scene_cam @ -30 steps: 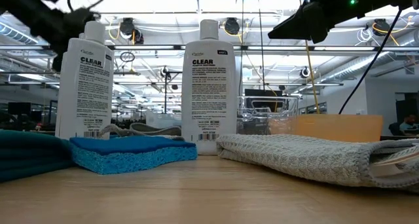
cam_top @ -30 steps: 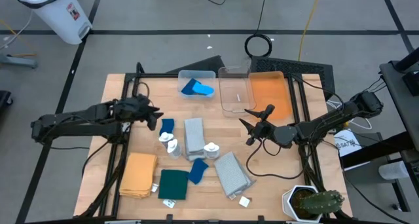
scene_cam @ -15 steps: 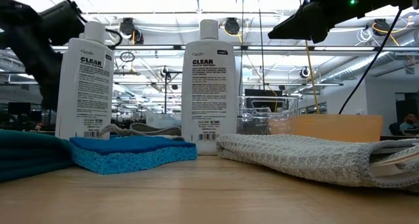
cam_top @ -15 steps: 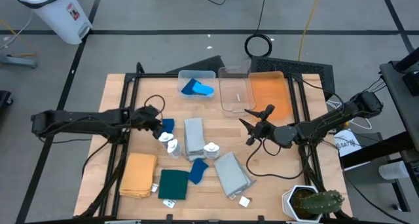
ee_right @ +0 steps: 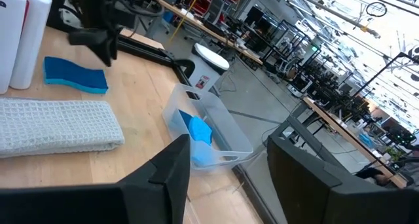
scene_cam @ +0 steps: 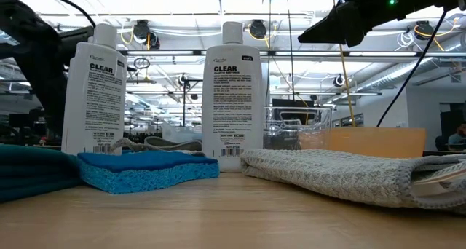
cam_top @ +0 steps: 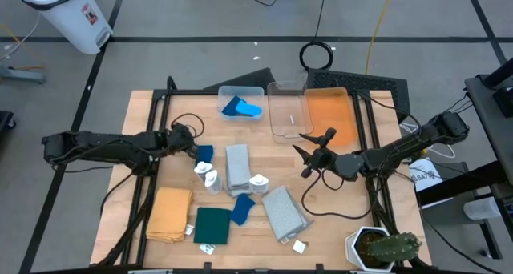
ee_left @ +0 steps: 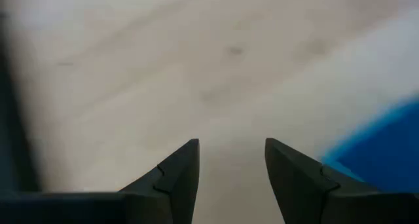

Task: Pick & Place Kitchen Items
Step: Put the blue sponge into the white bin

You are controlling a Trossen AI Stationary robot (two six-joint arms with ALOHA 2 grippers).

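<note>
My left gripper [cam_top: 191,143] is open and low over the table, just left of a small blue sponge, which also shows beside its fingers in the left wrist view [ee_left: 376,149]. It touches nothing. My right gripper [cam_top: 309,154] is open and empty, held above the table near the orange tray. Three white bottles [cam_top: 207,175] [cam_top: 258,182] stand on the table by a grey folded cloth [cam_top: 237,166]. A second grey cloth [cam_top: 282,212], another blue piece [cam_top: 243,207], a mustard-yellow cloth [cam_top: 170,212] and a dark green cloth [cam_top: 212,224] lie nearer the front.
A clear bin [cam_top: 256,91] with blue pieces and a second clear bin [cam_top: 287,114] stand at the back, with the orange tray [cam_top: 329,114] to their right. A potted cactus [cam_top: 385,248] stands at the front right corner. Black frame rails run along the table's left and right sides.
My left gripper has gone down from about the height of the bottles' tops to just over the table, beside the blue sponge left of the bottles. It stays open. The things on the table have not moved.
</note>
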